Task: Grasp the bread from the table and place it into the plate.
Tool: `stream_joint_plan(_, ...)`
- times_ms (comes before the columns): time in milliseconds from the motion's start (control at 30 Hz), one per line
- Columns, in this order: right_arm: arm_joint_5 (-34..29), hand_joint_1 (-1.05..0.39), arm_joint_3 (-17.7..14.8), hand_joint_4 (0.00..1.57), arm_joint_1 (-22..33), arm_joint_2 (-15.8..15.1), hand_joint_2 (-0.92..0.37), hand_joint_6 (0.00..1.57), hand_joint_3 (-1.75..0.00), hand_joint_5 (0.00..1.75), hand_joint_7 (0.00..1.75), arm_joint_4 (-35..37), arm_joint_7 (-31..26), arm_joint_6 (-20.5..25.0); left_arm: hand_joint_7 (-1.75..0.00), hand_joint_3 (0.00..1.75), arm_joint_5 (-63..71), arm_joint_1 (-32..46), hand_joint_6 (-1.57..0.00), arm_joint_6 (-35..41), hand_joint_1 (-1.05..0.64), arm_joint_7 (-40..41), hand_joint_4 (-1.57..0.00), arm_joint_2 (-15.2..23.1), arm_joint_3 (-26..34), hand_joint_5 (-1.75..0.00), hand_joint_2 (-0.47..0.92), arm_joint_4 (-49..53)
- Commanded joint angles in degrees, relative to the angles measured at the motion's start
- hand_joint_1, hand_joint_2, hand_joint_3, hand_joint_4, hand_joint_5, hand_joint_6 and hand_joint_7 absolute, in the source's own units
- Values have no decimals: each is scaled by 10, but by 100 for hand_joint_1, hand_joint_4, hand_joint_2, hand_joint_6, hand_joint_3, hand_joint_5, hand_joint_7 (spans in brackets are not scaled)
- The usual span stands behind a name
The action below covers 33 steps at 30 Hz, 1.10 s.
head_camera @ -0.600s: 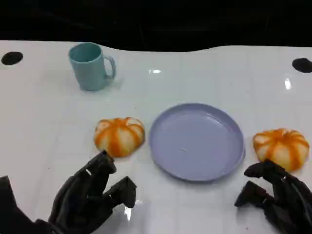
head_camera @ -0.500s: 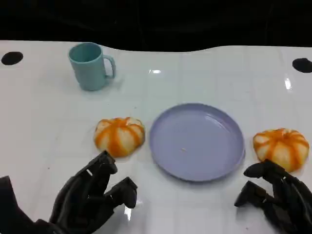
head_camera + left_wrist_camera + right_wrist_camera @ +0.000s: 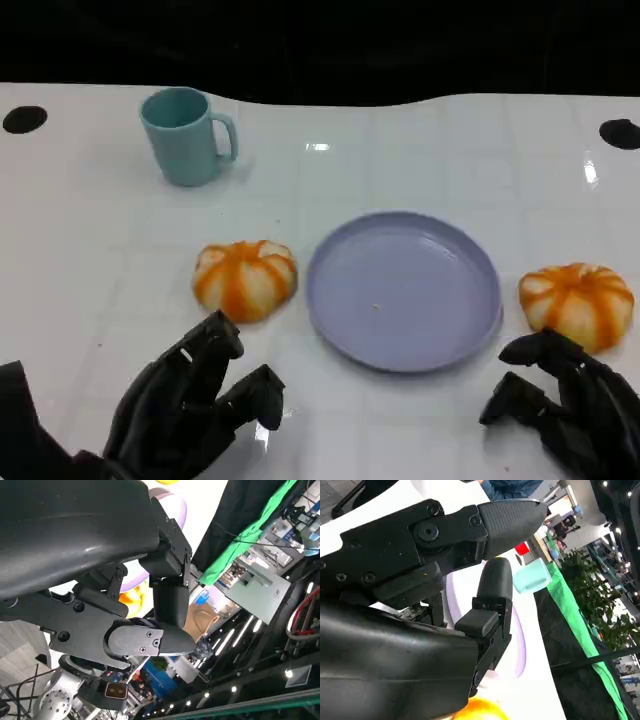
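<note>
From the head view, one bread (image 3: 245, 279) lies on the white table (image 3: 420, 160), just left of the purple plate (image 3: 403, 289) and just beyond the left hand (image 3: 190, 405), apart from it. A second bread (image 3: 577, 304) lies right of the plate, close above the right hand (image 3: 560, 400). Both buns are round, with no clear long axis. Both hands hold nothing, fingers loosely spread.

In the left wrist view, an orange patch (image 3: 134, 597), probably bread, shows past the fingers (image 3: 150, 640).

In the right wrist view, the plate (image 3: 520, 645) lies beyond the fingers (image 3: 495, 585).
</note>
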Motion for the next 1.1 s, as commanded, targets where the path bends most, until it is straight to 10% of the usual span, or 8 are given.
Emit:
stream_joint_plan(33,3,-53,-1,68,-1,-8,-92,63,-23,148,113,2,0,2,-158,34,6,0,-67,-5,-56,-4,-78,6,3,-175,92,1)
stream_joint_plan(333,-2,-52,-1,70,-11,-2,-92,64,-23,146,112,17,-6,-10,-160,31,12,-16,-65,-8,-57,9,-77,11,11,-175,92,7)
stream_joint_plan(700,-1,-53,-2,69,-16,2,-92,65,-23,149,112,19,-12,-14,-39,20,182,-61,-63,-216,-57,64,-55,11,-18,-103,92,-7)
stream_joint_plan(867,-3,-55,-1,69,-16,-1,-92,66,-23,151,114,13,-20,-4,-14,25,385,-85,-54,-352,-60,137,-41,72,-61,-77,92,-1)
stream_joint_plan(1100,-2,-55,-1,66,-18,-2,-92,64,-22,155,116,20,-18,-6,-2,5,573,-115,-47,-351,-50,228,-27,131,-107,-58,90,-36)
